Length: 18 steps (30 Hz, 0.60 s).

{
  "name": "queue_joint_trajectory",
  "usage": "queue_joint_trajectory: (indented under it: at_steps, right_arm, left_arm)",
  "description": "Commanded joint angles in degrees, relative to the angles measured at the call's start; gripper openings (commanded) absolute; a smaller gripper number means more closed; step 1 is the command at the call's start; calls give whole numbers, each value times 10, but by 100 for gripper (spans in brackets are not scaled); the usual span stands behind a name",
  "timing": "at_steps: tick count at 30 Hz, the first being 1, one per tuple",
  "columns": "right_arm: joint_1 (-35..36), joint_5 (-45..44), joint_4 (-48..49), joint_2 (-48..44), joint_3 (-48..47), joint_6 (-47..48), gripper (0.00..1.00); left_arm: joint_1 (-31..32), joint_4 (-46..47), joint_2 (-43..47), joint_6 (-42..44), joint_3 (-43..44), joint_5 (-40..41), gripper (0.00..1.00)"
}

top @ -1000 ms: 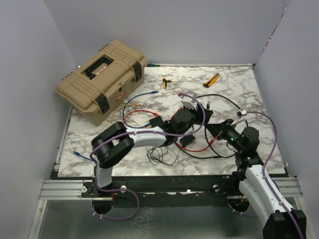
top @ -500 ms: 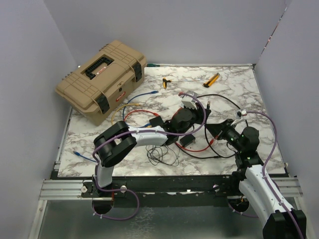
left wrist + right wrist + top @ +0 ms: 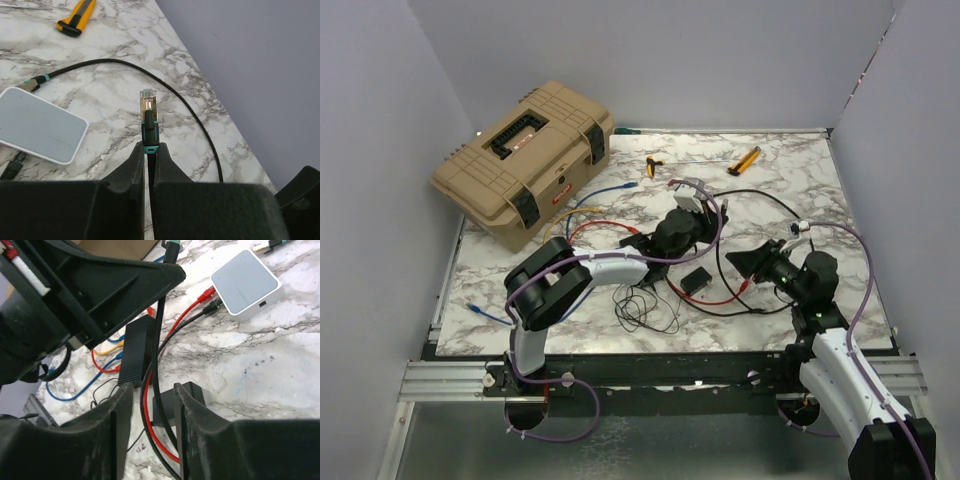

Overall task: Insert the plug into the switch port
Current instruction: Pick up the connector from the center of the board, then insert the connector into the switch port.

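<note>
- Left wrist view: we see the left tool (image 3: 149, 149) closed tightly on the base of the plug (image 3: 148, 106), which points up, above the counter (image 3: 185, 75).
- The switch (image 3: 41, 125) lies left of the plug, not touching it.
- Right wrist view: the right tool (image 3: 152, 390) has its 2 fingers (image 3: 117, 420) apart; a black cable (image 3: 159, 320) passes between them.

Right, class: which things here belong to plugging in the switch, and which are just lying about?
In the job: Ethernet plug, left tool, white switch box.
Lying about: tan toolbox, yellow utility knife, black adapter block.
</note>
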<state>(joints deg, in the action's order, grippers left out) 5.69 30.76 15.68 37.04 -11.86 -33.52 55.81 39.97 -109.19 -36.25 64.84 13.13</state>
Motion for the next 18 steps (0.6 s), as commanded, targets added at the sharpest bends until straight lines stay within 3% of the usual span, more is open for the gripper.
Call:
queue_joint_trajectory:
  at_steps: [1,9,18]
  right_arm:
    - [5,1,-51,9,-44,33,44]
    - [5,-3,-71,129,-111,49,55]
    - [5,-39,-84,285,-215,58,68]
  left_arm:
    - [-22,-60,12,44,1,-59,0]
    - [-63,-175,13,118,21,-175,0]
    - [-80,-341,0,238,75,-203,0]
